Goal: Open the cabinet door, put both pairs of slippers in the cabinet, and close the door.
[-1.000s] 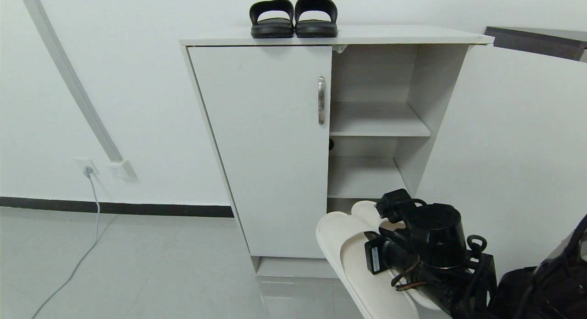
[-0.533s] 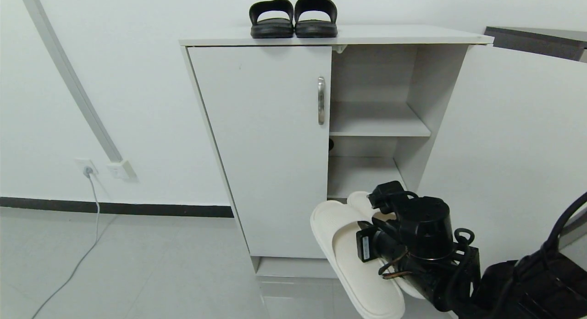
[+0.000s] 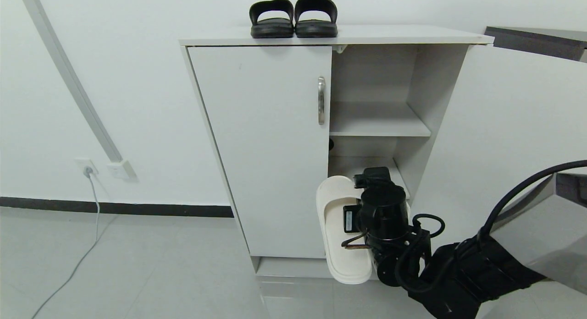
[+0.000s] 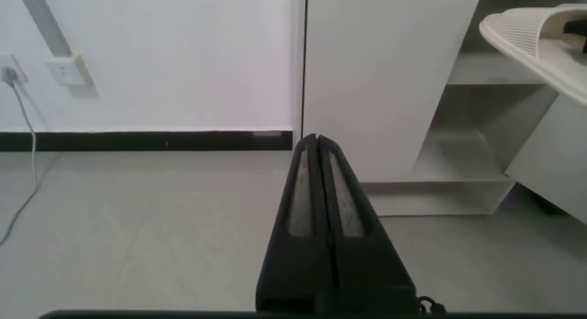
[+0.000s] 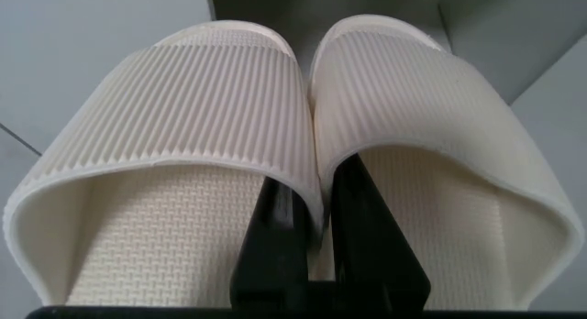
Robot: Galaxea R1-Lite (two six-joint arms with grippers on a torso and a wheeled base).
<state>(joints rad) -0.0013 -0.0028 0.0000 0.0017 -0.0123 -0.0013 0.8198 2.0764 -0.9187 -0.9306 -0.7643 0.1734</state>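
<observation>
White slippers (image 3: 335, 259), both clamped in the right gripper (image 5: 316, 209), hang at the cabinet (image 3: 266, 149) opening (door (image 3: 504, 149) already open). Next move: advance onto the lower shelf (image 3: 339, 165), then release.

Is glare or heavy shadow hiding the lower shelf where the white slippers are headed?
Head view: no glare; the lower shelf is softly shaded under the upper shelf yet readable, though the right arm covers part of it. Right wrist view: the white slippers are evenly lit around the right pincer; the cabinet interior beyond them is darker.
</observation>
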